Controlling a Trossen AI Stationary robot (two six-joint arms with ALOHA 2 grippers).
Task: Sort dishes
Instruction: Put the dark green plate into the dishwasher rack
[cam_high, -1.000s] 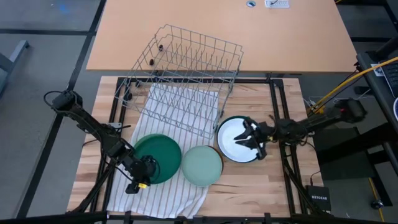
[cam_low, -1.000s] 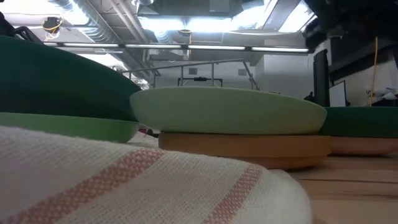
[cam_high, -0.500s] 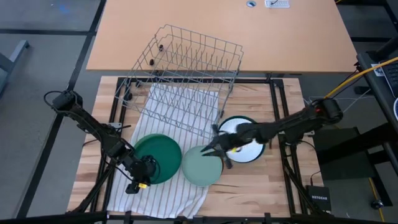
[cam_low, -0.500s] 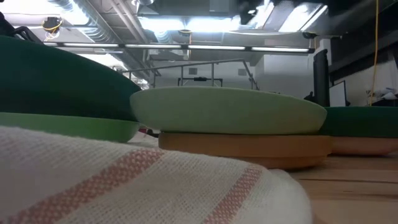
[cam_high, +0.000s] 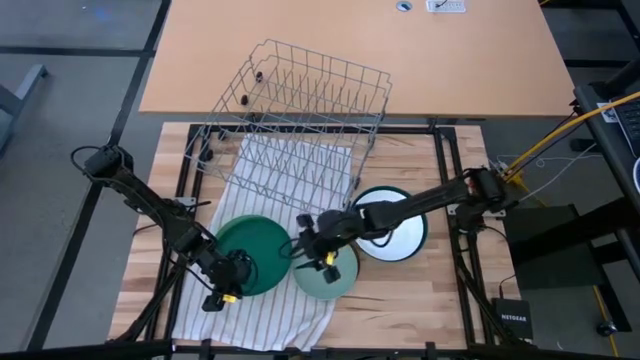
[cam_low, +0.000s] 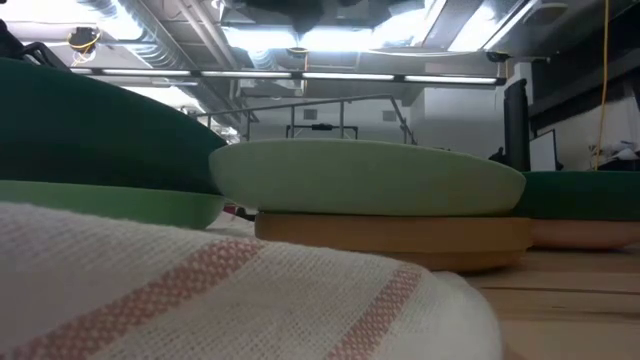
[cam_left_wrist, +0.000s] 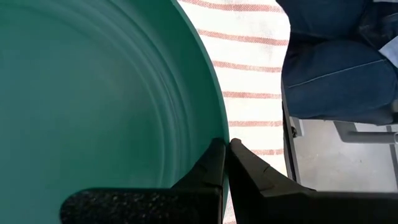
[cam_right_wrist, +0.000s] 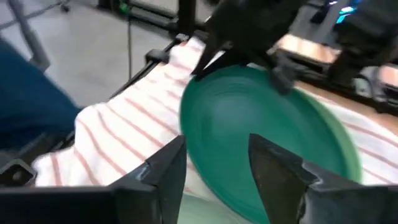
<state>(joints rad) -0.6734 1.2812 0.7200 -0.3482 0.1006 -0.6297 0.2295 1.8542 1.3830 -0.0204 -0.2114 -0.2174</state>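
Because the left end effector (cam_high: 222, 291) is clamped on the dark green plate's (cam_high: 252, 255) near rim, the right end effector (cam_high: 312, 250), fingers apart above the pale mint plate (cam_high: 325, 272), could bump it and jar that grip.

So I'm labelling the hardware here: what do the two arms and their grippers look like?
Both arms are dark, slim and jointed, with black cables running along them. The left gripper carries a small yellow marking, as does the right gripper. Close up, the fingers are matte black, wedge-shaped and taper to a point, with a rough black pad behind them.
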